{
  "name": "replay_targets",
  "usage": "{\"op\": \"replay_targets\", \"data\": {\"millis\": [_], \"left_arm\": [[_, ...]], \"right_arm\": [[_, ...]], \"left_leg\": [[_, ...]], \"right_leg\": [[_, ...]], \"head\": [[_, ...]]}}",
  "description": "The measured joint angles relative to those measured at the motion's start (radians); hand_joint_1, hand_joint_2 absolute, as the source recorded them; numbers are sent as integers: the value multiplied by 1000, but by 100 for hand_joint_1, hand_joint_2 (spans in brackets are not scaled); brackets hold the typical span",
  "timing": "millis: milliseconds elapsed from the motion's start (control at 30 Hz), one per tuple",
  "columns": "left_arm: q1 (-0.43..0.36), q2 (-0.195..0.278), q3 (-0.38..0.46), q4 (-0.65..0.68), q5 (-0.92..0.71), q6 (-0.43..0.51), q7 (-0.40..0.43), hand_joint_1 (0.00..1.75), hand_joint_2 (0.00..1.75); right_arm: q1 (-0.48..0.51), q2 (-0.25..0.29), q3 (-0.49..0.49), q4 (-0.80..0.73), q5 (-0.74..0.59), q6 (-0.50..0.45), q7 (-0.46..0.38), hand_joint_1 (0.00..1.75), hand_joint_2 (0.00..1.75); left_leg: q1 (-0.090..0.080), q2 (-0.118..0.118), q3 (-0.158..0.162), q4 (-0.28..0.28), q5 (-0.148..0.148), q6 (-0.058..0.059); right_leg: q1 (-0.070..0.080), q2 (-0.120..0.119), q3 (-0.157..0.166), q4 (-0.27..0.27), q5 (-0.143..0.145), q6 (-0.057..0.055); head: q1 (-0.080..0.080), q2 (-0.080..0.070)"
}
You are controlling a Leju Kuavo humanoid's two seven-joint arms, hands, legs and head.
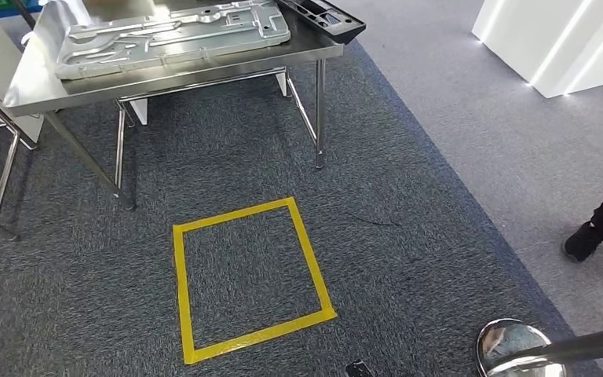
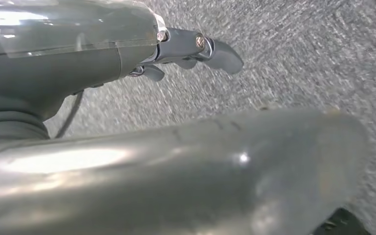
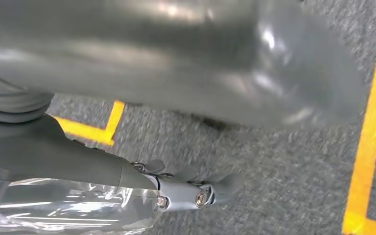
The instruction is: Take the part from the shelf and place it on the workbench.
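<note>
Head view: a steel workbench [image 1: 39,82] stands at the top left, on thin metal legs. On it lies a large pressed sheet-metal part [image 1: 169,35], silver, flat on the bench top and taking most of its width. Just beside it, at the far right corner of the bench, a black moulded tray [image 1: 326,17] hangs a little over the edge. On the dark grey carpet [image 1: 408,259] in front of the bench there is a square of yellow tape [image 1: 247,276], well apart from the bench legs. To the right, on the lighter floor, a person's dark shoe [image 1: 582,239] and trouser leg, and a white pedestal [image 1: 557,43] behind. At the bottom right, a chrome post base [image 1: 510,345] with a rail.

Left wrist view: the left hand [image 2: 196,49] hangs over the carpet (picture is blurred). The dark fingers are a bit curled and apart from the thick thumb, w/ nothing between them.

Right wrist view: the right hand [image 3: 191,191] is also over the carpet, near a corner of the yellow tape. Its fingers stick out loosely, apart from the thumb, and hold nothing; the fingertips are blurred.
</note>
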Motion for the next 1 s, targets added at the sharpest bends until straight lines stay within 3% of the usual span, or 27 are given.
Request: {"op": "replay_targets", "data": {"millis": [67,100,200,233,267,300,400,433,467,567,767,1000], "left_arm": [[3,0,3,0,1,0,0,0,0],[4,0,5,0,2,0,0,0,0],[3,0,10,0,2,0,1,0,0],[3,0,11,0,2,-1,1,0,0],[3,0,13,0,2,-2,1,0,0],[4,0,14,0,2,-3,1,0,0],[4,4,18,-1,2,-6,2,0,0],[3,5,18,-2,2,-7,2,0,0],[3,6,20,-3,3,-7,3,0,0],[5,4,24,-3,4,-7,7,0,0],[4,4,33,-3,9,-8,8,0,0],[4,4,41,-3,12,-8,8,0,0]], "right_arm": [[-1,0,0,0,5,2,1,0,0],[-2,0,0,0,6,3,1,0,0],[1,1,0,1,11,5,1,0,0],[2,1,0,1,13,5,1,0,0],[3,1,0,2,15,5,1,0,0],[3,1,0,2,18,5,0,0,0],[-2,3,0,2,28,2,0,0,0],[-4,4,0,2,31,0,1,0,0],[-5,5,0,2,32,-3,1,0,0],[-7,6,0,2,37,-6,3,0,0],[-9,4,0,2,59,-12,8,0,0],[-9,4,0,2,61,-13,10,0,0]], "left_leg": [[5,3,-4,4,-3,-8],[6,13,-13,27,-20,-9],[1,45,-86,211,-133,-3],[-2,48,-109,273,-162,0],[-5,49,-114,304,-173,5],[-10,49,-99,293,-164,14],[-34,61,23,94,-92,55],[-41,68,52,43,-79,63],[-44,73,65,17,-74,58],[-46,74,69,5,-68,36],[-49,75,67,6,-66,46],[-50,75,65,7,-66,50]], "right_leg": [[4,-14,-3,3,4,-20],[6,-21,-6,3,8,-28],[18,-47,-16,3,14,-41],[24,-57,-19,3,15,-44],[30,-66,-21,3,15,-46],[35,-73,-21,3,15,-47],[47,-86,-18,3,15,-48],[48,-89,-18,3,15,-46],[49,-91,-19,4,15,-46],[47,-91,-21,5,16,-44],[45,-89,-19,-2,24,-32],[41,-89,-19,-5,28,-27]], "head": [[-1,0],[-1,0],[-1,0],[-1,0],[-1,0],[-1,0],[-1,0],[-1,0],[-1,0],[-1,0],[0,0],[0,0]]}}
